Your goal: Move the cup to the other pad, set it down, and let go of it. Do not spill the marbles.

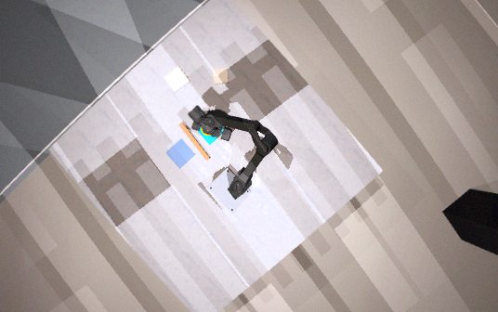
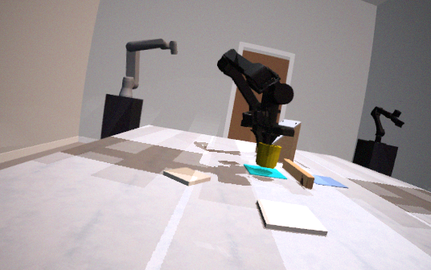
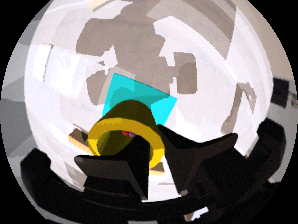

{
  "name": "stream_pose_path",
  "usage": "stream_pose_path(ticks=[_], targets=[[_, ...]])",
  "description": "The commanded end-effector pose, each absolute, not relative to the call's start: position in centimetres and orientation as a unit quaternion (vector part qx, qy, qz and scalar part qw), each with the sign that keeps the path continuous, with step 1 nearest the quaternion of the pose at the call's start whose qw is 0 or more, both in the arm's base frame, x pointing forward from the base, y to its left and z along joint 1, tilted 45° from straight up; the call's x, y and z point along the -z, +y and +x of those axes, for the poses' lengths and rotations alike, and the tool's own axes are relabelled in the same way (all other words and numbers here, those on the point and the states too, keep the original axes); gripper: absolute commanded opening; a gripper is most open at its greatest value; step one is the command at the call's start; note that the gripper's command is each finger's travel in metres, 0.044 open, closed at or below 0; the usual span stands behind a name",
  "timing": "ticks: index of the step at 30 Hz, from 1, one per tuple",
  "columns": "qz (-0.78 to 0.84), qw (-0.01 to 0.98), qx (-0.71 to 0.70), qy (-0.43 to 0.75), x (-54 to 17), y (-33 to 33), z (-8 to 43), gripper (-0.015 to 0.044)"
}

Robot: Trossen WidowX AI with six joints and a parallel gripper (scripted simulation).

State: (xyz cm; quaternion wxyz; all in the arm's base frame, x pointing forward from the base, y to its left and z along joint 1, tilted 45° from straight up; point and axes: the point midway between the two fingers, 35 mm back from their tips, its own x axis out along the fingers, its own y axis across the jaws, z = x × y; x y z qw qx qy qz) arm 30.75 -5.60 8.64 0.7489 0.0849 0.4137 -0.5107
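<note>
One yellow cup [image 2: 268, 155]. Two pads: one cyan pad [image 2: 265, 171] and one blue pad [image 2: 330, 181]. One wooden bar [image 2: 298, 173]. Two flat tiles: one white tile [image 2: 291, 217] and one tan tile [image 2: 186, 176]. At least two marbles [image 3: 128, 135] show inside the cup; the exact number cannot be told.

A wide, pale, marbled bench [image 2: 100, 217] with darker brownish patches and thin white lines crossing it. Lying flat on it: a cyan pad [image 2: 265, 171] near the middle, and a light blue pad [image 2: 330, 181] farther right. Between the two pads lies a long tan wooden block [image 2: 298, 173]. A white square tile [image 2: 291, 217] lies nearer the front, and a beige tile [image 2: 186, 176] lies to the left, apart from the others.
</note>
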Motion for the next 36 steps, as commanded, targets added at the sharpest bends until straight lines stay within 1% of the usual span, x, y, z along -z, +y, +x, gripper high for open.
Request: stream_pose_path(ticks=[1, 19, 24, 25, 36], targets=[[0.079, 0.748, 0.511, 0.415, -8.15, -6.10, 30.65, 0.0000], [0.084, 0.749, 0.511, 0.414, -8.05, -6.28, 30.78, 0.0000], [0.084, 0.749, 0.511, 0.414, -8.05, -6.28, 30.78, 0.0131], [0.084, 0.749, 0.511, 0.414, -8.05, -6.28, 30.78, 0.0146], [0.084, 0.748, 0.511, 0.414, -8.46, -5.81, 30.74, 0.0146]])
